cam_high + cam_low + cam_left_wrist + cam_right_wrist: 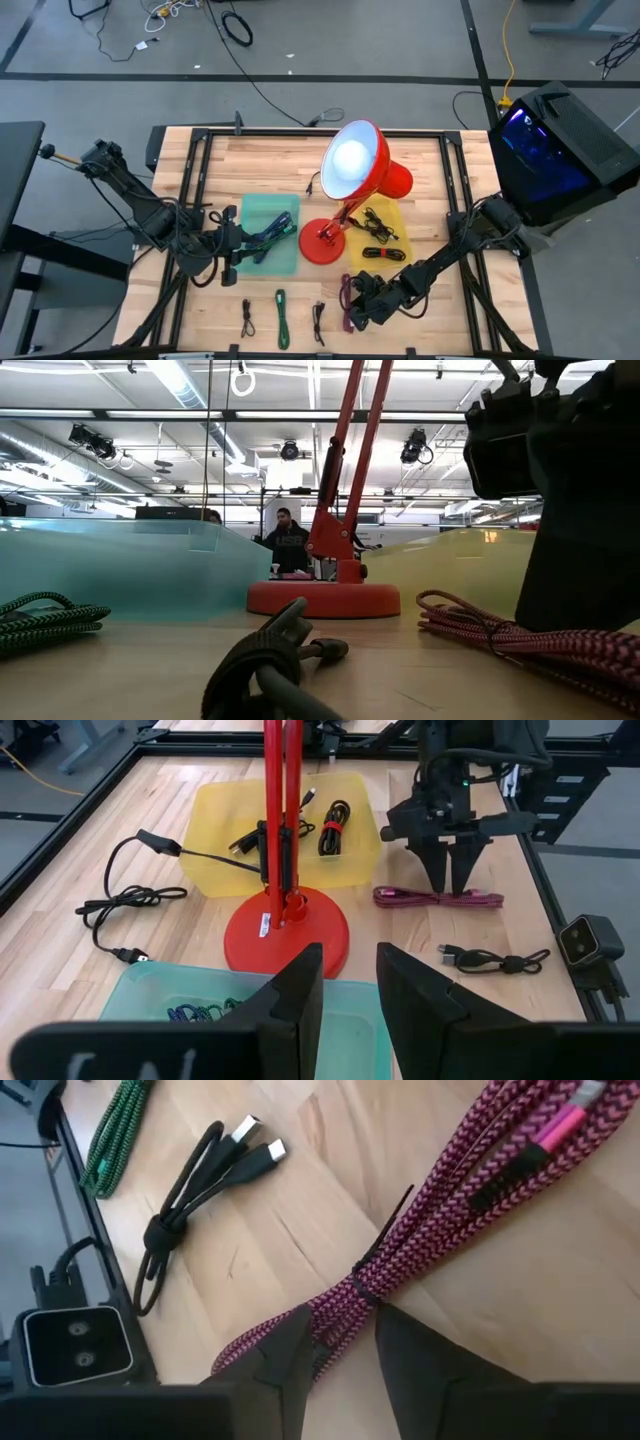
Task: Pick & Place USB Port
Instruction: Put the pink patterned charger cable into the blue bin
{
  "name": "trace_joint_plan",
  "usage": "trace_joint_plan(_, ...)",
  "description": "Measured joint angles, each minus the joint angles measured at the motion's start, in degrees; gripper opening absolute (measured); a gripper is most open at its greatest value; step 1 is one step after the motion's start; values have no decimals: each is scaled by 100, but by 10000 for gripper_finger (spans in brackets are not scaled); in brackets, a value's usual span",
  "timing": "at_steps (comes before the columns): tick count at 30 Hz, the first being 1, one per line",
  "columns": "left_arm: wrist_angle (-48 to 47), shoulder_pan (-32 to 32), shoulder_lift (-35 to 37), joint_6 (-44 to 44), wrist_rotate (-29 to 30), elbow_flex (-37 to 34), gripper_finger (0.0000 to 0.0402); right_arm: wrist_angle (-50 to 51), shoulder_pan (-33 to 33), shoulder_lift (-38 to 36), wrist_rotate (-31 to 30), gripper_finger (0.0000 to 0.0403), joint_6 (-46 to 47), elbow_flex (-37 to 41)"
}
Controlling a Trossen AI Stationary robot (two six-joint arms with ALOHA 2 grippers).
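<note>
A magenta braided USB cable (440, 1220), bundled with a black tie, lies on the wooden table near its front edge; it also shows in the high view (347, 296) and the left wrist view (440, 900). My right gripper (345, 1325) points down over it, open, with one finger on each side of the bundle by the tie. My left gripper (350, 985) is open and empty above the teal tray (285, 262), which holds a dark coiled cable. A yellow tray (392, 222) holds several black cables. My right gripper comes from above, pointing down, its open fingers (285, 1345) across the magenta cable's middle (365, 1285) by the black tie. The cable lies flat on the table. I cannot tell whether the fingers touch it.
A red desk lamp (352, 165) stands between the trays on its round base (323, 243). Its black cord (125, 905) trails over the table. A black USB cable (190, 1190), a green cable (281, 318) and another black cable (247, 318) lie along the front edge. The low camera (75, 1345) sits there too.
</note>
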State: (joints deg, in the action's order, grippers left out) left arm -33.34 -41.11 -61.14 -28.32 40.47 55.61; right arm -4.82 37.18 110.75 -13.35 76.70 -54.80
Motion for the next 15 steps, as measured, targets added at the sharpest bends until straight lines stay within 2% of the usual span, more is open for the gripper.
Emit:
trace_joint_plan(4,2,-1,0,0,0,0,103,21,0,16,-3,104,-181,-1)
trace_joint_plan(10,0,0,0,0,0,0,103,3,-17,38,279,10,-655,-5)
trace_joint_plan(15,4,0,0,1,0,1,103,-255,-9,26,498,3,-826,14)
